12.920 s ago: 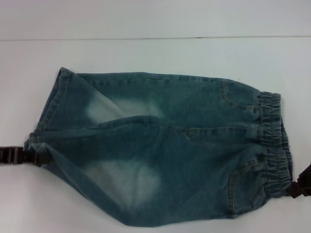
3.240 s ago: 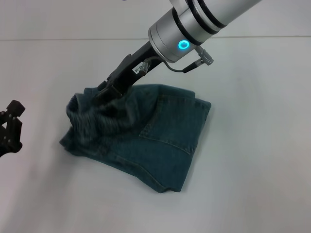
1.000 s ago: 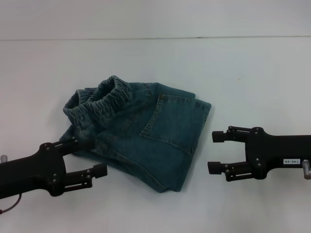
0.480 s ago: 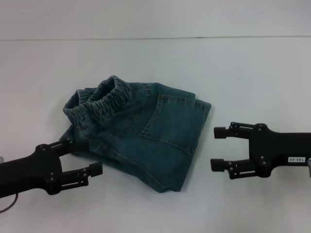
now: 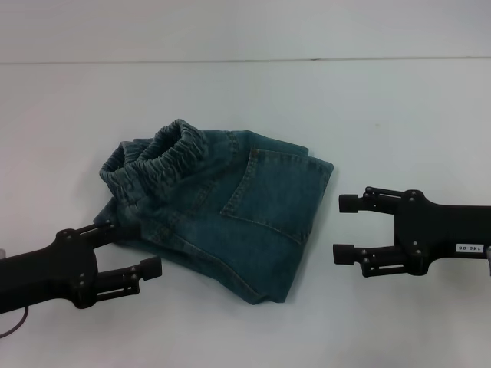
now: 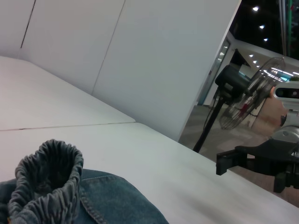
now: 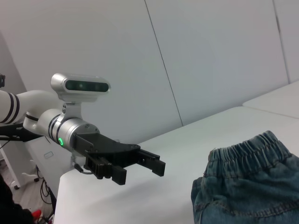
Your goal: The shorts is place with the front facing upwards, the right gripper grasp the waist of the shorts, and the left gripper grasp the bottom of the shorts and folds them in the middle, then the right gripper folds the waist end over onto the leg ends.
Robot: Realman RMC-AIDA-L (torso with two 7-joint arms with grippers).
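Folded shorts (image 5: 222,215) lay on the white bench (image 5: 399,115) between two released robot hands.

The denim lay in a compact bundle left of the bench's centre, its gathered waist (image 5: 157,157) standing ruffled on top at the left end and a back pocket (image 5: 268,195) facing up. The left hand (image 5: 130,249) hovered just beside the bundle's near left corner, fingers spread and gripping nothing. The right hand (image 5: 344,228), marked with a white label (image 5: 465,248), hung close to the right of the shorts, its fingers likewise apart and empty.
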